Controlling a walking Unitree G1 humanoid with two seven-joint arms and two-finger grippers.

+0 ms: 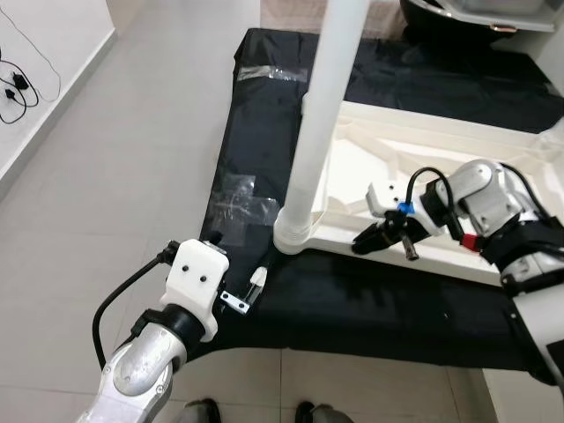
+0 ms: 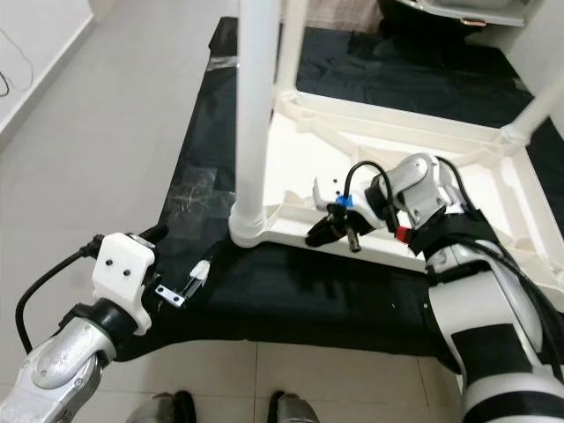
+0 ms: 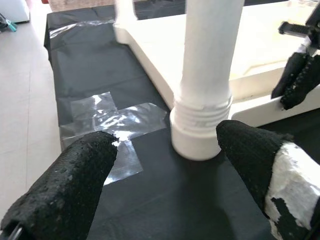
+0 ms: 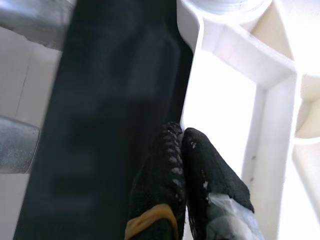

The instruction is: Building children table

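On the pale tiled floor stands a table covered by a black plastic sheet patched with clear tape, and on it rests the white plastic children's table top, turned underside up with its ribs showing. One round white table leg stands upright in the near-left corner socket, its long axis running straight up from the sheet, and a second leg shows at the far right corner. The right gripper sits at the near rim of the top, just beside that socket, its black fingers pressed together against the rim's edge. The left gripper hovers low over the sheet with its fingers spread wide — the leg's threaded base lies straight ahead of it, between the two tips. A small silver metal bracket and a small white wrapping are part of the left gripper. The left arm looks better placed to clasp the leg's base.
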